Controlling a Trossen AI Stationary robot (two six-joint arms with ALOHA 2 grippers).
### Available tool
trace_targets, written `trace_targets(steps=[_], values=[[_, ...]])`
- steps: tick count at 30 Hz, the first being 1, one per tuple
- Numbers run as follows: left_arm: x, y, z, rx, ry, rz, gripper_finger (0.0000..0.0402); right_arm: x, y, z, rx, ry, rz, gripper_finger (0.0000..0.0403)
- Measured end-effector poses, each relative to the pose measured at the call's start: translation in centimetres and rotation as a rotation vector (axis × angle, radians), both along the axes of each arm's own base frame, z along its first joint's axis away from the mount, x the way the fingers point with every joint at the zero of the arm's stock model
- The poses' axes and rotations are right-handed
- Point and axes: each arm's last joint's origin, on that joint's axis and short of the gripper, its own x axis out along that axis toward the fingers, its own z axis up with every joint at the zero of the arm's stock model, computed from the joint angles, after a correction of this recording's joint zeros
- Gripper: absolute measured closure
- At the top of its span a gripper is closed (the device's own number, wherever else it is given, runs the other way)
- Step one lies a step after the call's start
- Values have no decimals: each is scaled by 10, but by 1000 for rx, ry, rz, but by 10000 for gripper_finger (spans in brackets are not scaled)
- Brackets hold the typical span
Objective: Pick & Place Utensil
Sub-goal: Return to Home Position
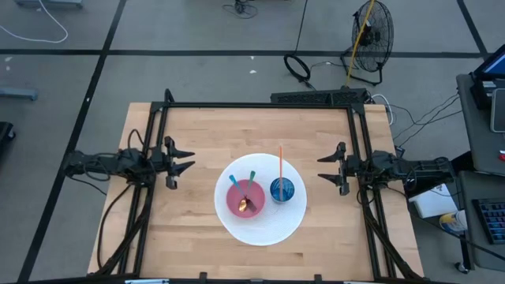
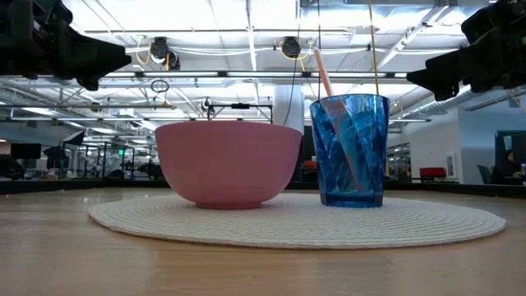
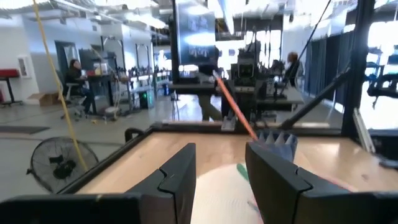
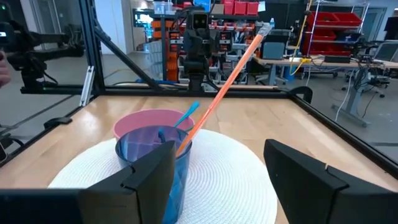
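orange straw (image 1: 280, 162) leans in the blue cup (image 1: 282, 190), which stands on the white mat (image 1: 260, 230) just right of the pink bowl (image 1: 245, 199). the bowl holds blue- and green-handled utensils (image 1: 235, 186). left gripper (image 1: 192, 159) hovers left of the mat, right gripper (image 1: 320, 168) right of it. both jaws are spread, grasping nothing, with the straw between them and apart from each.
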Motion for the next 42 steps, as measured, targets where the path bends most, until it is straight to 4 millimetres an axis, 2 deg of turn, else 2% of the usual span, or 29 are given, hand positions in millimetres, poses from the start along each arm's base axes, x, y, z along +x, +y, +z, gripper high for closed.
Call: trace_targets(steps=[12,16,19,28,42], values=[[-4,0,0,-7,167,-5,256,0,0,-4,-18,36,1,161],[-4,0,-3,-7,200,-6,256,3,0,-8,-23,-31,1,161],[-4,0,-2,-1,196,-6,256,3,0,-1,-38,-130,-3,164],[-4,0,-11,33,284,-33,256,4,0,-5,-29,-88,-5,163],[-4,0,-11,6,279,-31,256,4,0,-5,-36,-94,-24,164]])
